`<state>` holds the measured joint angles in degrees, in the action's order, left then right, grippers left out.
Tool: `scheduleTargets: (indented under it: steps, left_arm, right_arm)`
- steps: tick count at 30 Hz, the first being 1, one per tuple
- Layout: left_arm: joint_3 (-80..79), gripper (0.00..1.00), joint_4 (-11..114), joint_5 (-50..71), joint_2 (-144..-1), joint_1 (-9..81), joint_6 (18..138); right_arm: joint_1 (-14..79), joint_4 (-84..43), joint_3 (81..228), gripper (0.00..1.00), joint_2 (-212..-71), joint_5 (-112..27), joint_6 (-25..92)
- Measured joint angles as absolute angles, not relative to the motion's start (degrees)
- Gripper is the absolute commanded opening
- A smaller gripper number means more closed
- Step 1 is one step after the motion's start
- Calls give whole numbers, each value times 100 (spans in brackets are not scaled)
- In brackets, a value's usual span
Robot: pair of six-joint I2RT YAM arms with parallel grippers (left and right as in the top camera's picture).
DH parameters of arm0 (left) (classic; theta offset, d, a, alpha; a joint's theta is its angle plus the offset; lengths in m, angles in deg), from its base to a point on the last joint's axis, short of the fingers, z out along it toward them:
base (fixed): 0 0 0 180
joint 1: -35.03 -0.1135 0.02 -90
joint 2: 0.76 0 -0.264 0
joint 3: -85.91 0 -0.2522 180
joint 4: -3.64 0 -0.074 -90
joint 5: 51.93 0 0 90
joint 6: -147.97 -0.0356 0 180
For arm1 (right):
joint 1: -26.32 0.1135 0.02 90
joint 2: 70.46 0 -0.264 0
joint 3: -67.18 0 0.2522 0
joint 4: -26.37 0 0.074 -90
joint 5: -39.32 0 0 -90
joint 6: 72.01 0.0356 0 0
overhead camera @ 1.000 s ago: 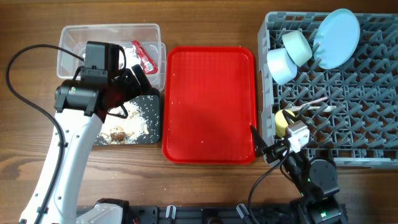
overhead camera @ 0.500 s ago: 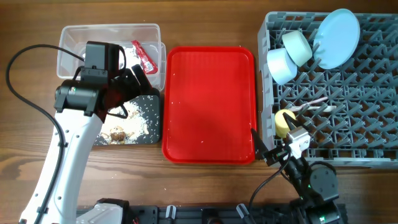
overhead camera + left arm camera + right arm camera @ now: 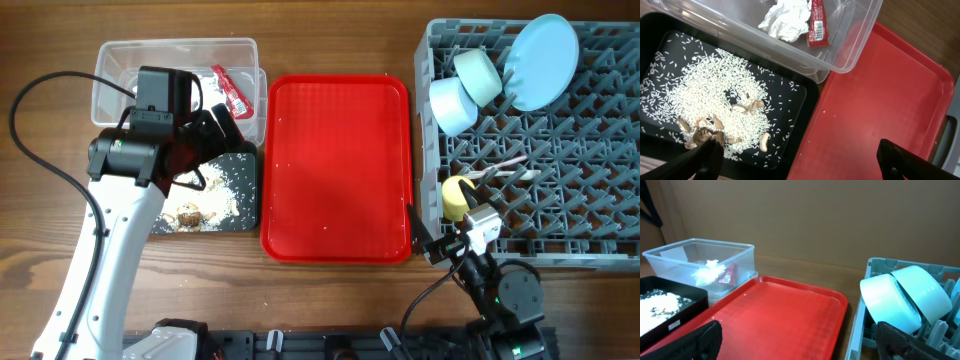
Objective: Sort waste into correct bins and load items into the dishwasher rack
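A: Where is the waste?
B: The wrapper (image 3: 817, 25) and tissue (image 3: 785, 20) lie in the tub (image 3: 175, 45). The rice (image 3: 705, 95) and scraps (image 3: 705, 132) are spread in the black tray (image 3: 805, 100), which touches the tub.
A: And the dishes?
B: All are in the rack (image 3: 560, 190). The plate (image 3: 542, 60) stands on edge at the far side, with the mint bowl (image 3: 478, 75) and blue bowl (image 3: 452, 105) just beside it. The cup (image 3: 457, 195) is near the front, with the cutlery (image 3: 498, 168) next to it.
A: The claws?
B: Both are spread wide and pinch nothing. The left gripper (image 3: 802, 160) hangs over the black tray's edge by the red tray (image 3: 335, 165). The right gripper (image 3: 800, 340) is held up at the red tray's near corner, by the rack.
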<state>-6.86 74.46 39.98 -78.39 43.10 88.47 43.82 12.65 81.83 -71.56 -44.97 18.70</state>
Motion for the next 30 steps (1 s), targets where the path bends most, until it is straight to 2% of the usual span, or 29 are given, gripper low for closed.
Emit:
scheduleTargets:
  steps: [12,18,23,30]
  left_arm:
    - [-686,100,7446,3998,-7839,4310,8847]
    - [-686,100,7444,3998,-7839,4310,8847]
    - [-686,100,7446,3998,-7839,4310,8847]
    - [-686,100,7446,3998,-7839,4310,8847]
  right_arm:
    - [4382,1293,8179,100,-7156,-4562,1870]
    - [4382,1804,8150,100,-7152,-4580,1870]
    - [4382,1297,8130,100,-7134,-4586,1872]
    - [4382,1265,8130,100,-7134,-4601,1870]
